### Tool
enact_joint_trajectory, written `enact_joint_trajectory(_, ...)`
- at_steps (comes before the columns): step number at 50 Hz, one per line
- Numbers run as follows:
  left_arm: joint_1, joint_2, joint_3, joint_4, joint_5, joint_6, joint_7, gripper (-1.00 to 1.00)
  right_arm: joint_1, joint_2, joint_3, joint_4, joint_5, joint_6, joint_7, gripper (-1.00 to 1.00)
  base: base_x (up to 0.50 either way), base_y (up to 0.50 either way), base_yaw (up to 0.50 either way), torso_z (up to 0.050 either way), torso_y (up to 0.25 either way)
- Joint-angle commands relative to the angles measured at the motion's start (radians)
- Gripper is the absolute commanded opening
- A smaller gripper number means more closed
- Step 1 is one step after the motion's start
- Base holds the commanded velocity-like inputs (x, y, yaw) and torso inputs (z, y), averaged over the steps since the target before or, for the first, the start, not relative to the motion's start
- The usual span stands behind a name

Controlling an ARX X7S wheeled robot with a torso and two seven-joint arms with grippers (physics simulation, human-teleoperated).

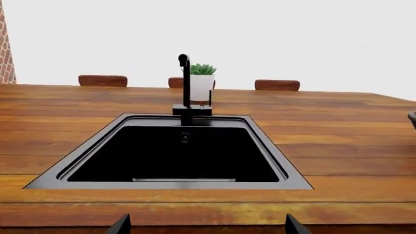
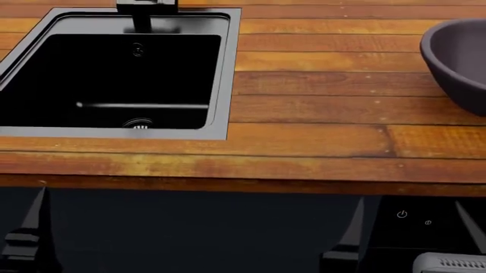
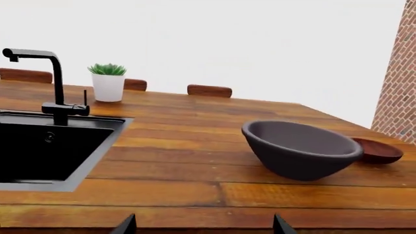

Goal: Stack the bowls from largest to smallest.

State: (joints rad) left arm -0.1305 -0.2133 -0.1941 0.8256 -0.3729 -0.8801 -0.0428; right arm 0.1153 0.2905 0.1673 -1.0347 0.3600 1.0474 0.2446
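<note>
The large dark purplish-grey bowl (image 3: 302,148) stands upright on the wooden counter and shows at the right edge of the head view (image 2: 459,57). The small red-brown bowl (image 3: 378,151) sits just behind it, touching or nearly so. The white bowl with the yellow rim is out of view. My right gripper (image 3: 202,226) is open and empty at the counter's front edge, short of the large bowl; it also shows in the head view (image 2: 410,207). My left gripper (image 1: 208,226) is open and empty, facing the sink; in the head view only one of its fingers (image 2: 31,227) shows.
A black sink (image 2: 220,85) with a black faucet (image 3: 57,83) is set in the counter (image 2: 319,142) at the left. A potted plant (image 3: 108,82) stands behind it. Chair backs (image 1: 103,80) line the far edge. A brick wall (image 3: 396,83) rises at the right.
</note>
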Motion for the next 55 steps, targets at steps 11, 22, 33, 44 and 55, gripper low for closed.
enact_joint_trajectory(11, 0.007, -0.003, -0.017, -0.013, -0.004, -0.003, 0.038, 1.00, -0.016, 0.021, 0.032, 0.004, 0.041, -0.031, 0.029, 1.00, 0.00, 0.00, 0.00, 0.050, 0.038)
enact_joint_trajectory(22, -0.025, -0.011, -0.047, -0.017, -0.030, -0.095, 0.003, 1.00, -0.023, 0.033, 0.047, 0.011, 0.062, -0.049, 0.043, 1.00, 0.00, 0.00, 0.00, 0.048, 0.036)
enact_joint_trajectory(33, -0.023, -0.030, -0.051, 0.013, -0.024, -0.079, -0.005, 1.00, -0.028, 0.037, 0.069, 0.011, 0.093, -0.067, 0.064, 1.00, 0.03, 0.43, 0.00, 0.000, 0.000)
enact_joint_trajectory(44, -0.034, -0.036, -0.067, 0.020, -0.039, -0.101, -0.018, 1.00, -0.025, 0.053, 0.060, 0.005, 0.117, -0.063, 0.087, 1.00, 0.04, 0.50, 0.00, 0.000, 0.000)
enact_joint_trajectory(55, -0.030, -0.042, -0.071, 0.021, -0.043, -0.095, -0.022, 1.00, -0.039, 0.068, 0.036, 0.023, 0.118, -0.099, 0.100, 1.00, 0.04, 0.50, 0.00, 0.000, 0.000)
